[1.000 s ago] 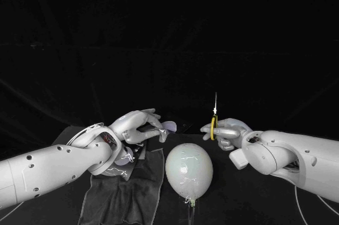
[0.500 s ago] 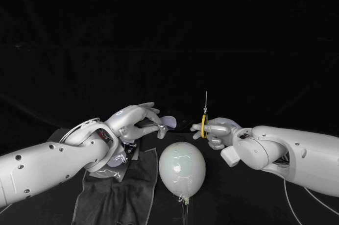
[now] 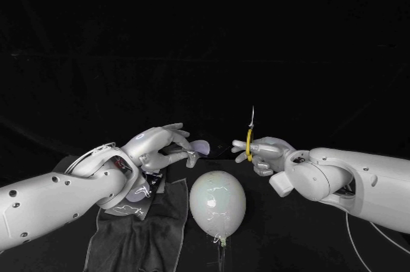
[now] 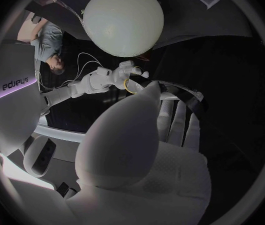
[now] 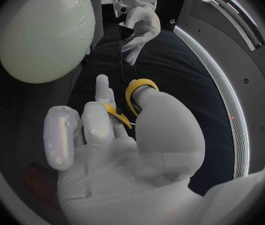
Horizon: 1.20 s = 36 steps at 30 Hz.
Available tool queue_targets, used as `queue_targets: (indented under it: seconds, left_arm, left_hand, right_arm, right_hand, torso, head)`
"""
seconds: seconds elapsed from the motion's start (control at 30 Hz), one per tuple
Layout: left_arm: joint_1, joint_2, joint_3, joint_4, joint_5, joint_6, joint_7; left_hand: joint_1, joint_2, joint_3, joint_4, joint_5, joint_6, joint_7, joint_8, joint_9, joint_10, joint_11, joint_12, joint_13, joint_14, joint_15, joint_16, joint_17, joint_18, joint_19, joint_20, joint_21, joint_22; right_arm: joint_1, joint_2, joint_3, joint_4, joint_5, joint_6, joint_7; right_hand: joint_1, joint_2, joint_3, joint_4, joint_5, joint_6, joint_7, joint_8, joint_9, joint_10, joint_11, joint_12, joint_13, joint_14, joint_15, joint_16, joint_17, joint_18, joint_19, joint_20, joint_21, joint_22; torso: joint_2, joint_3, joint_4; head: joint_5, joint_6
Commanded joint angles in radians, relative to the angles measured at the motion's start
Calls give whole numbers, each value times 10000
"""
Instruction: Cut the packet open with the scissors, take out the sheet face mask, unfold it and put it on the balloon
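My left hand is raised above the table and grips the dark, shiny packet; a pale corner sticks out past the fingers. My right hand holds the yellow-handled scissors upright, with the thin blades pointing up, a short gap to the right of the packet corner. The pale balloon lies on the table below and between the hands. In the right wrist view the scissors' handle loops around my right hand's thumb, with the balloon and my left hand beyond.
A dark cloth lies on the black table under my left arm, beside the balloon. The balloon's knot and a thin string trail toward the table's near edge. In the left wrist view the balloon appears above my right hand.
The whole head view has shifted a little to the left. Both hands sit slightly higher, and the gap between scissors and packet corner is much the same.
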State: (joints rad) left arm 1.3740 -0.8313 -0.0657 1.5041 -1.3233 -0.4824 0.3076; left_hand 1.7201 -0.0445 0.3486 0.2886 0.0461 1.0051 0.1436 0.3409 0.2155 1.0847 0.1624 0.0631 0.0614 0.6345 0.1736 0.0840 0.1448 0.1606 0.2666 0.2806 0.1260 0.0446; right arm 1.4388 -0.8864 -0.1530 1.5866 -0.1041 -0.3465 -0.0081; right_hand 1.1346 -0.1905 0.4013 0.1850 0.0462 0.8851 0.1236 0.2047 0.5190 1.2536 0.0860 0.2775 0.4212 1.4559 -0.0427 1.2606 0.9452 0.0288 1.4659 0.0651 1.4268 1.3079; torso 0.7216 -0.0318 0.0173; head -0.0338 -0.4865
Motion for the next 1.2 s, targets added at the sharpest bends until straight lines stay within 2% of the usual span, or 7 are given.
queue_targets:
  seconds: [0.03,0.47,0.73,0.97,1.03,1.1,1.2]
  left_arm:
    - [23,15,15,58,-90,2,107]
    - [22,16,14,261,-93,-13,104]
    - [21,26,14,395,-93,-23,102]
    - [21,34,13,429,-91,-21,110]
    - [21,33,13,436,-90,-26,116]
    - [21,34,13,443,-88,-34,125]
    - [20,37,13,450,-82,-43,136]
  left_hand:
    - [39,-82,42,1,21,30,16,37,716,-39,-2,-25,-8,14,-3,-48,-13,189,-32,38,-38,-17]
    - [-30,-160,243,-4,21,19,15,52,755,-32,-2,-25,-8,18,-5,-68,-20,190,-23,37,-38,-16]
    - [-30,-160,243,-4,21,19,15,52,755,-32,-2,-25,-8,18,-5,-68,-20,190,-23,37,-38,-16]
    - [-30,-160,243,-4,21,19,15,52,755,-32,-2,-25,-8,18,-5,-68,-20,190,-23,37,-38,-16]
    - [-30,-160,243,-4,21,19,15,52,755,-32,-2,-25,-8,18,-5,-68,-20,190,-23,37,-38,-16]
    - [-30,-160,243,-4,21,19,15,52,755,-32,-2,-25,-8,18,-5,-68,-20,190,-23,37,-38,-16]
    - [-86,-218,381,-5,20,8,29,64,784,-34,-11,-26,-8,14,-12,-85,-27,192,-17,33,-37,-16]
  right_arm:
    - [15,-7,13,36,-82,413,336]
    - [18,303,12,-107,-380,577,161]
    - [13,507,12,-140,-545,646,85]
    - [11,588,11,-142,-693,502,65]
    - [10,607,11,-169,-727,452,53]
    - [9,626,10,-190,-754,408,46]
    - [7,649,9,-205,-787,346,49]
  right_hand:
    - [-74,-81,-148,70,56,-72,38,-74,-24,1587,-471,-71,23,6,82,-45,-26,125,59,78,-57,1620]
    - [-123,-90,-281,149,43,-102,58,-133,-38,1561,-449,-124,45,-8,99,-64,-56,139,24,94,-114,1589]
    - [-27,3,-293,151,37,-33,45,-125,-27,1567,-460,-148,67,-17,97,-74,-67,143,14,99,-133,1581]
    - [1302,982,485,-407,42,454,-32,-46,11,1697,-590,-240,148,1,-7,-52,-19,127,70,25,-71,1643]
    - [1455,1116,619,-493,41,534,-79,-21,21,1715,-607,-244,157,5,-24,-46,-7,123,79,18,-58,1653]
    - [1884,1538,1038,-768,40,797,-175,100,80,1793,-676,-234,184,10,-80,-42,4,116,102,-21,-27,1678]
    - [2118,1809,1432,-1039,46,1025,-221,213,155,1867,-708,-242,218,10,-110,-51,-4,111,113,-63,-17,1691]
  torso:
    - [-12,5,-1]
    - [12,-21,16]
    - [7,-17,20]
    - [6,-15,8]
    - [3,-12,8]
    - [2,-9,7]
    - [3,-7,6]
  head:
    - [-23,-3]
    - [-49,-29]
    - [-54,-56]
    - [-54,-76]
    - [-51,-87]
    - [-49,-98]
    - [-43,-105]
